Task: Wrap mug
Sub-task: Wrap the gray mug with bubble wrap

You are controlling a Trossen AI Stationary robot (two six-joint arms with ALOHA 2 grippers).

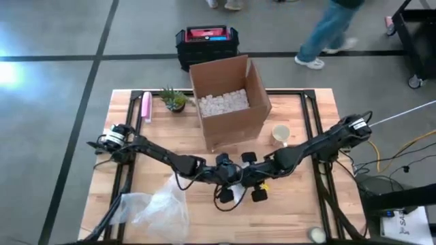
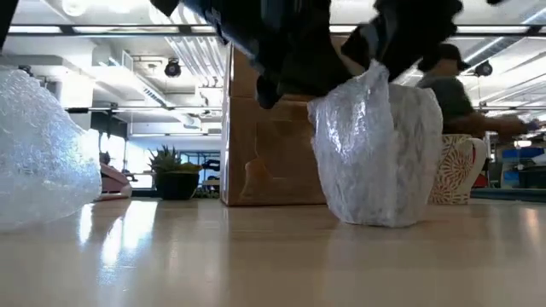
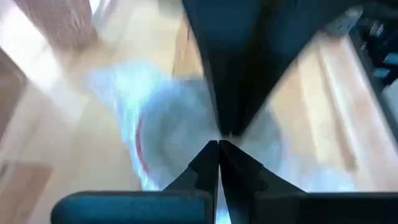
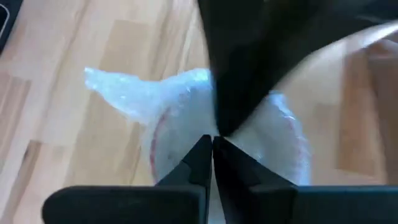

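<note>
No readable writing anywhere, honestly. The black and red case [image 1: 206, 42] on the floor behind the table had a red and blue top panel, but nothing I could make out on it.

The mug wrapped in bubble wrap [image 2: 378, 153] sat upright on the wooden table [image 1: 293, 211], near the front-middle, in front of the open cardboard box [image 1: 228, 102]. In the low view it stood as a crinkly bundle with the wrap bunched up to a peak at the top, so its long axis ran vertical. Through the wrap the wrist views showed a faint reddish curve, maybe the rim or a print, can't tell which. Couldn't tell which way the handle pointed either, the wrap hid it.

Both grippers met right over that bundle. The left gripper [image 3: 219, 152] had its fingers pressed together at the tips, sitting just above the wrap; whether a bit of film was pinched between them I couldn't tell. Same for the right gripper [image 4: 211, 149], fingertips closed against each other over the top of the bundle.

Other stuff: a second, unwrapped mug [image 1: 281, 133] with a pattern stood to the right of the box, a loose sheet of bubble wrap [image 1: 160, 207] lay at the front left, and a small potted plant [image 1: 174, 100] and a pink object [image 1: 146, 107] sat at the back left. A person [image 1: 327, 30] was walking past behind the table.
</note>
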